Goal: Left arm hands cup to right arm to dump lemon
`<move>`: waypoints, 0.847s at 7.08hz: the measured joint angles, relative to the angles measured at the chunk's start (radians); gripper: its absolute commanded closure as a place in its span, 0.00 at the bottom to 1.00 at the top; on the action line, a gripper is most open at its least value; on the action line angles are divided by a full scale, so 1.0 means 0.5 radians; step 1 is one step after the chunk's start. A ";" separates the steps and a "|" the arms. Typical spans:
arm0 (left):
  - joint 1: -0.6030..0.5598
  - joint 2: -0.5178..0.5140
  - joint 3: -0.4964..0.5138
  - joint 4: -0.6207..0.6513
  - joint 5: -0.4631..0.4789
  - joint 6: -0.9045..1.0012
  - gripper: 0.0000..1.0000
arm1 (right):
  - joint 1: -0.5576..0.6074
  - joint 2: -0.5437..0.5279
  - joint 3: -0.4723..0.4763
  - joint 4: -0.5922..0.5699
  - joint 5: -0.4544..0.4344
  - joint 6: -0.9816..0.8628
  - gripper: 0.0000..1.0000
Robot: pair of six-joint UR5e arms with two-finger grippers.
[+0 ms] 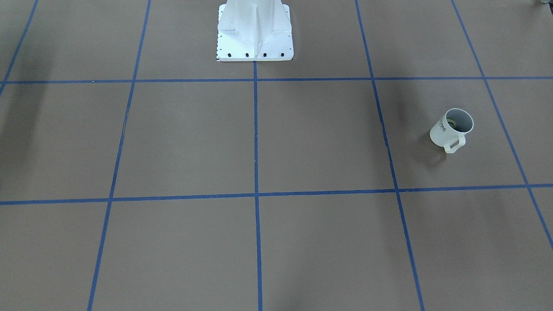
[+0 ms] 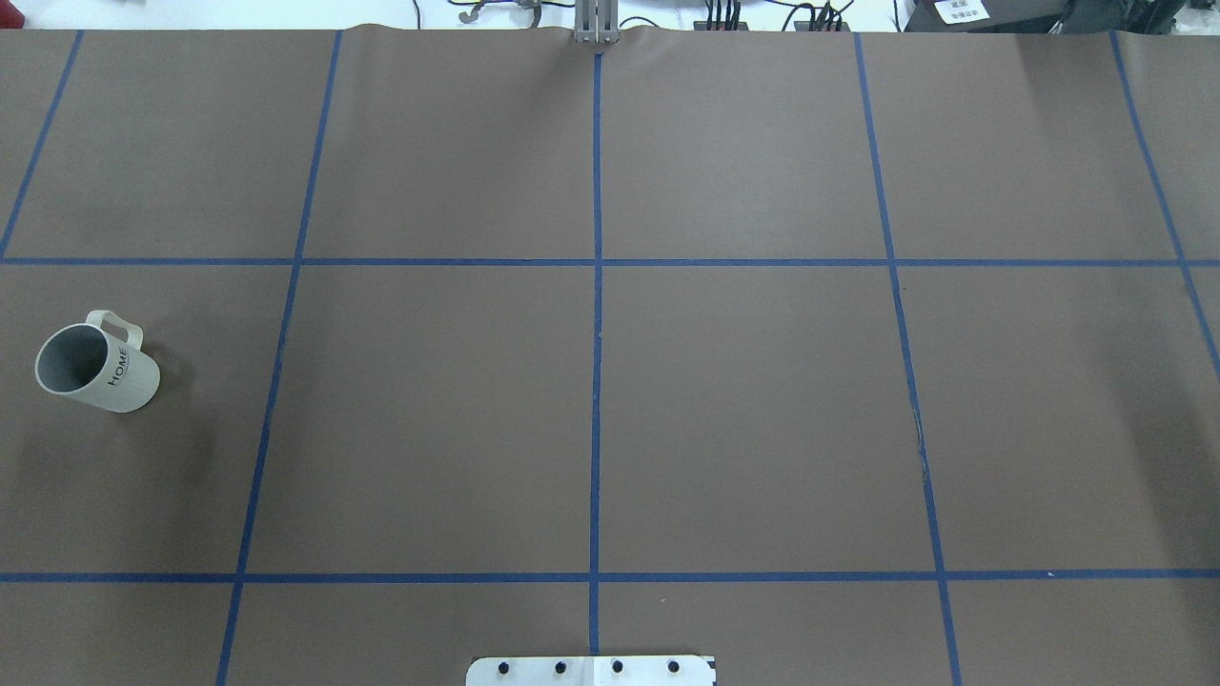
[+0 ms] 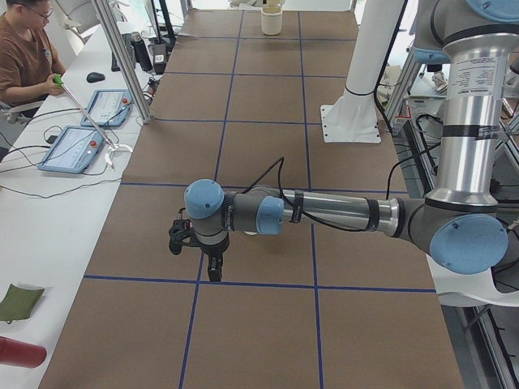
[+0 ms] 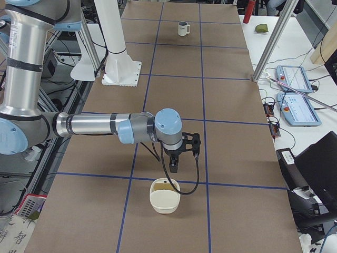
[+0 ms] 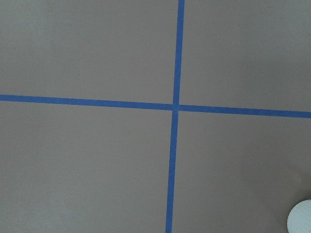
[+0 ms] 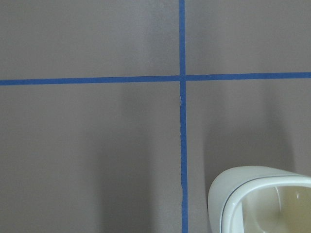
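The cup (image 1: 451,129) is a white mug with "HOME" lettering. It stands on the brown table with its handle toward the operators' side. It also shows in the overhead view (image 2: 95,367) and far off in the exterior right view (image 4: 182,28). A bit of the yellow-green lemon (image 1: 452,122) shows inside it. The left gripper (image 3: 212,266) hangs from the near arm in the exterior left view, and that arm covers the cup there. The right gripper (image 4: 174,163) hangs by a cream bowl (image 4: 164,196). I cannot tell whether either gripper is open or shut.
The white robot pedestal (image 1: 255,30) stands at the table's middle back. The cream bowl also shows in the right wrist view (image 6: 260,201). A white rounded edge (image 5: 301,221) sits at the left wrist view's corner. An operator (image 3: 24,57) and tablets (image 3: 77,146) are at a side desk.
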 measured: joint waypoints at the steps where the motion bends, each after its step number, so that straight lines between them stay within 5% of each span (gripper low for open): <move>1: 0.000 -0.004 0.000 0.001 0.000 -0.001 0.00 | 0.000 0.001 0.000 0.000 -0.001 0.000 0.00; 6: 0.105 -0.054 -0.092 -0.167 -0.026 -0.055 0.00 | -0.002 0.005 0.001 0.006 0.003 0.001 0.00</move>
